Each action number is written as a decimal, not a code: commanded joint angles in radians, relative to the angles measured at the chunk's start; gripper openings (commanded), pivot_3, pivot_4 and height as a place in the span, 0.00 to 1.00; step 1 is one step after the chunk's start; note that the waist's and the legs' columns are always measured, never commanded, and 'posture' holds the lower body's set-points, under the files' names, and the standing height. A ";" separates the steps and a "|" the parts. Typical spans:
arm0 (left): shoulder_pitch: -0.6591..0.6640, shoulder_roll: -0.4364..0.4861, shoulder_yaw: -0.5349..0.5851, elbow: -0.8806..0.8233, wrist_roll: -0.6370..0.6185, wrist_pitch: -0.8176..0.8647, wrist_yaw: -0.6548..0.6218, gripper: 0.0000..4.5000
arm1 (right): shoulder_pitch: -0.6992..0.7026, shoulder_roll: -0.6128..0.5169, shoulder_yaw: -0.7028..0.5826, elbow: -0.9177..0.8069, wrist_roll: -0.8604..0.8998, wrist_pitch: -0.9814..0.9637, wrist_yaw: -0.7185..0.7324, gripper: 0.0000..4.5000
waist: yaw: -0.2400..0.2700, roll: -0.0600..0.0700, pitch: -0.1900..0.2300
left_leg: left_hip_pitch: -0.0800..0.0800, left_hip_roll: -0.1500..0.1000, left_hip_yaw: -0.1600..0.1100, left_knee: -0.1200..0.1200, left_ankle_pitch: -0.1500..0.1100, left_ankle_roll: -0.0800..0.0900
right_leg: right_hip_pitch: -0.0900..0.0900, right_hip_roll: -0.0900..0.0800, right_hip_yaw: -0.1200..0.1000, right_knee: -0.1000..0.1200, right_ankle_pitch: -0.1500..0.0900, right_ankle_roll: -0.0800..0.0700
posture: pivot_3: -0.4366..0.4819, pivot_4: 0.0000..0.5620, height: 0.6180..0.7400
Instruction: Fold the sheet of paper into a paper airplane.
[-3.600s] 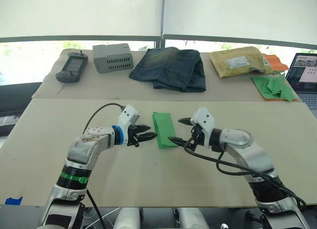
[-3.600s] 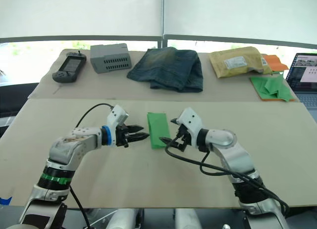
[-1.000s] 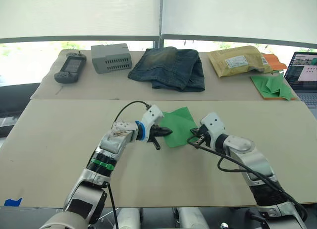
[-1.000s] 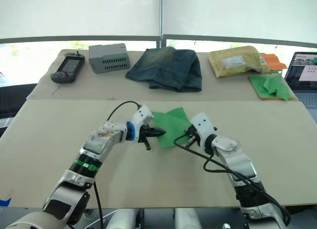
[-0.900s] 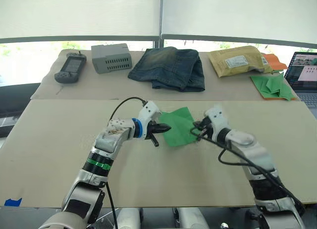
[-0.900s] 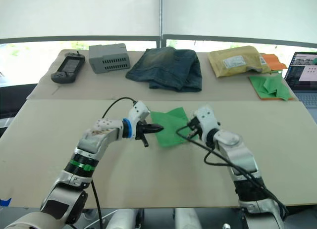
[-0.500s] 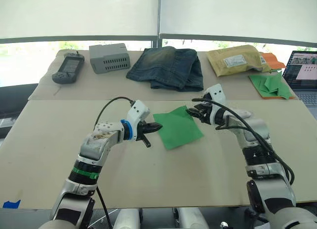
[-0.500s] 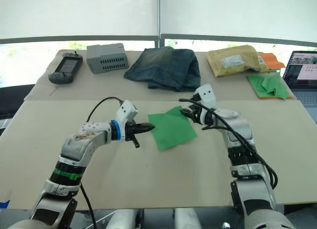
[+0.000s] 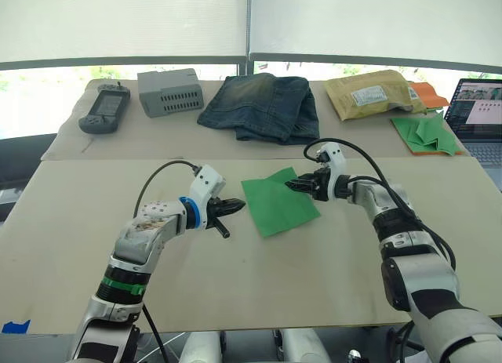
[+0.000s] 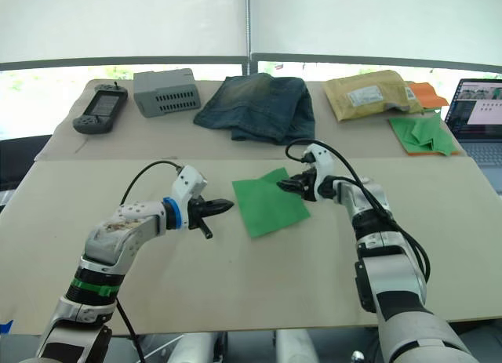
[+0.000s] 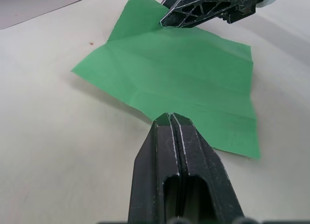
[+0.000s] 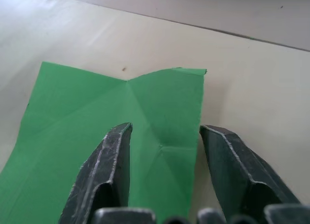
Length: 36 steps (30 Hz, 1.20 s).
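The sheet of paper (image 9: pixel 280 205) is bright green and lies unfolded and nearly flat on the front table, with crease lines across it (image 11: pixel 184 74). My left gripper (image 9: pixel 235 207) is shut, and its tips (image 11: pixel 169 116) stand just off the sheet's left edge, holding nothing. My right gripper (image 9: pixel 294 186) is at the sheet's far right corner and is open. In the right wrist view its two fingers (image 12: pixel 114 151) stand wide apart, one over the green paper (image 12: pixel 97 117) and the other by its edge. The paper airplane is not in view.
On the back table lie a handheld controller (image 9: pixel 104 110), a grey box (image 9: pixel 170 91), folded jeans (image 9: pixel 260 106), a yellow padded envelope (image 9: pixel 371 95) and a pile of green paper shapes on an orange sheet (image 9: pixel 426 133). A laptop (image 9: pixel 478 100) stands at the far right.
My right gripper partly closed and swung from the sheet's near right side to its far right corner. My left gripper shut, and the sheet, which was a folded strip, now lies unfolded.
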 commanded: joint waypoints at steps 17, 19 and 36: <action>-0.080 0.032 -0.035 0.010 -0.053 -0.125 -0.153 0.00 | 0.561 -0.110 -0.173 -1.160 0.267 0.719 -0.143 0.00 | 0.001 0.000 0.000 | -0.001 0.000 -0.001 0.001 0.000 0.000 | -0.001 0.000 0.000 0.001 -0.004 0.008 | 0.48 0.27 0.91; -0.074 0.036 -0.055 -0.001 -0.061 -0.139 -0.185 0.00 | 0.588 -0.101 -0.176 -1.213 0.287 0.741 -0.174 0.00 | 0.001 0.000 0.000 | -0.001 0.000 -0.001 0.001 0.000 0.000 | -0.001 0.000 0.001 0.001 -0.005 0.008 | 0.48 0.27 0.91; -0.041 0.133 -0.212 0.040 0.053 -0.297 -0.337 0.00 | 0.453 -0.142 0.017 -1.073 0.296 0.620 -0.133 0.00 | 0.007 0.001 0.000 | -0.001 0.000 0.000 0.001 0.000 0.000 | -0.001 0.000 0.000 -0.001 -0.005 0.008 | 0.48 0.27 0.91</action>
